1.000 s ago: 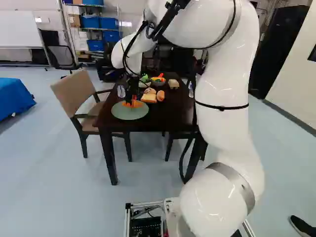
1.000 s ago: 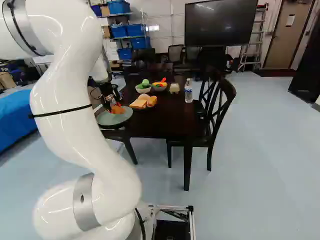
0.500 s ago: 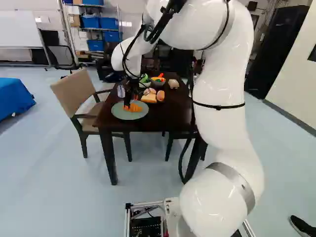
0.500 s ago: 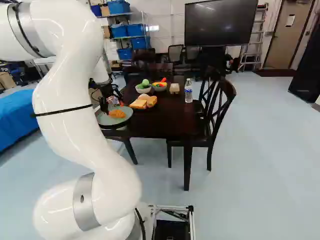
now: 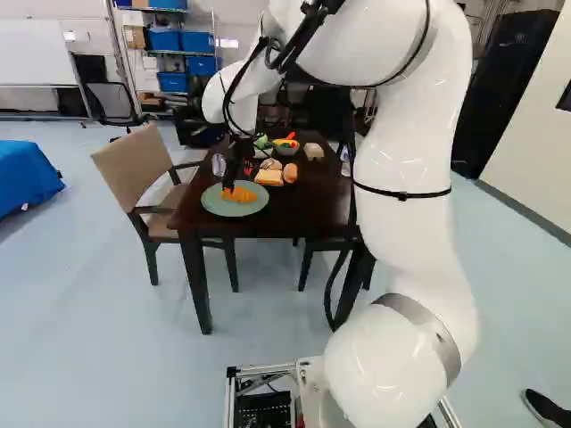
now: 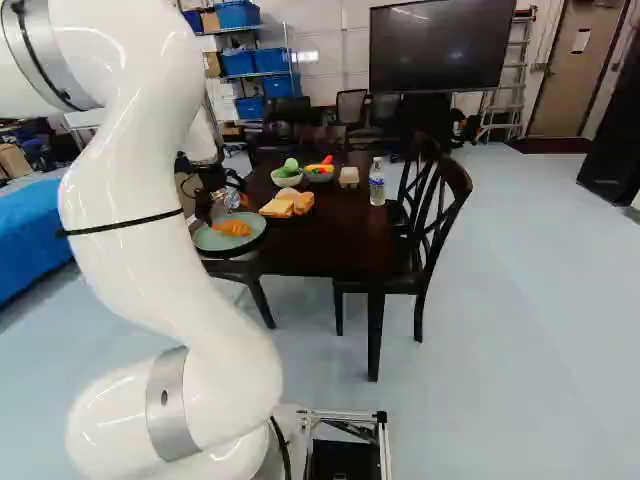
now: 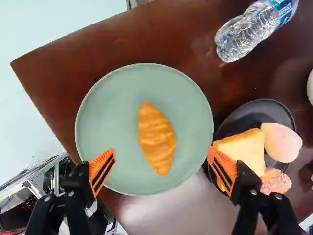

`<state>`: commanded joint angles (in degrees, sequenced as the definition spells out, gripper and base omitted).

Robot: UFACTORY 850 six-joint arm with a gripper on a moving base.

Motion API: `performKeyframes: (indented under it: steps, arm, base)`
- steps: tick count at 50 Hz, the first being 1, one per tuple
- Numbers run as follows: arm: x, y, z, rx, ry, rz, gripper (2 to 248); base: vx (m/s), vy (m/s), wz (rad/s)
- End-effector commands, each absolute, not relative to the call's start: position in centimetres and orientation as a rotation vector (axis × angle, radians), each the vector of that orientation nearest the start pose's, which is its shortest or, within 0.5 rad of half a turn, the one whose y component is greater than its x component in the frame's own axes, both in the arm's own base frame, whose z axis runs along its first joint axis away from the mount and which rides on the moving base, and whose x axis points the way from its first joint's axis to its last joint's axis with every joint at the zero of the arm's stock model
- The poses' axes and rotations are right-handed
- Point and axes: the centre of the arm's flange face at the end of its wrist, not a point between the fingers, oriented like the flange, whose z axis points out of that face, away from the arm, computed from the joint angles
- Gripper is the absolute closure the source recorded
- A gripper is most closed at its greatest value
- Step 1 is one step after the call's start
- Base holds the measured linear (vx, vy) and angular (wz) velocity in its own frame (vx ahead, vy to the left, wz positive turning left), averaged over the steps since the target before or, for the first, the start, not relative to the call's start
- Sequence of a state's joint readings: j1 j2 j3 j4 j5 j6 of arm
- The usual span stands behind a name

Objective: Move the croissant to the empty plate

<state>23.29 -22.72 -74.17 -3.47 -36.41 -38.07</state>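
Wrist view, and the croissant is lying loose on the green plate, near its middle, with bare plate showing all around. The gripper is standing released above that plate, its orange pads spread wide and nothing caught between them. What's changing is the arm: a second ago its end was down by the croissant, and now it's drawing up and clear of the green plate while the base is staying put. In the base views the dark wrist is blending into the table, so I'm probably reading the lift a little loosely. Beside the green plate, the dark plate is holding its bread; a bottle is lying beyond. To me the delivery is looking finished, with only backing away remaining.
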Motion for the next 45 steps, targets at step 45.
performKeyframes:
  steps: [45]
  arm:
    - [52.6, 14.2, 55.2, -2.833, -1.504, -0.544, 3]
  base:
    - [0.000, 0.000, 0.000]
